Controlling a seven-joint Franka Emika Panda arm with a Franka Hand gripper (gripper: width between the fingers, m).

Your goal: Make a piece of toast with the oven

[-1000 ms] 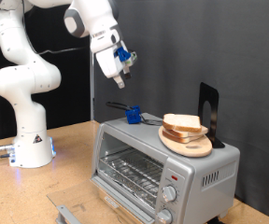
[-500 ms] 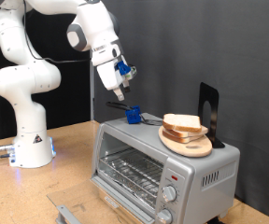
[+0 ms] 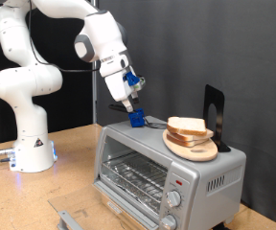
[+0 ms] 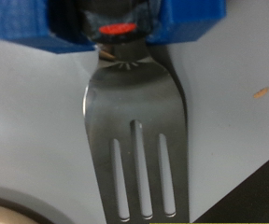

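The oven (image 3: 167,168) sits at the lower right of the exterior view, its door (image 3: 80,218) hanging open at the bottom edge and a wire rack (image 3: 136,177) inside. On its top, toward the right, lies a wooden board (image 3: 190,147) with a stack of bread slices on it; a stand (image 3: 214,116) rises just behind. The gripper (image 3: 130,102) hangs at the frame's centre, above the oven's top left corner. The arm's base (image 3: 31,153) stands at the left, on the table (image 3: 37,196). In the wrist view a slotted spatula (image 4: 140,140) fills the middle.

Evenly, brightly lit from above against dark backdrop; soft glare on oven (image 3: 167,168) top, faint shadows beneath. Exterior view sharp. Wrist view blurred throughout, spatula (image 4: 137,140) close and soft, sheen on metal.
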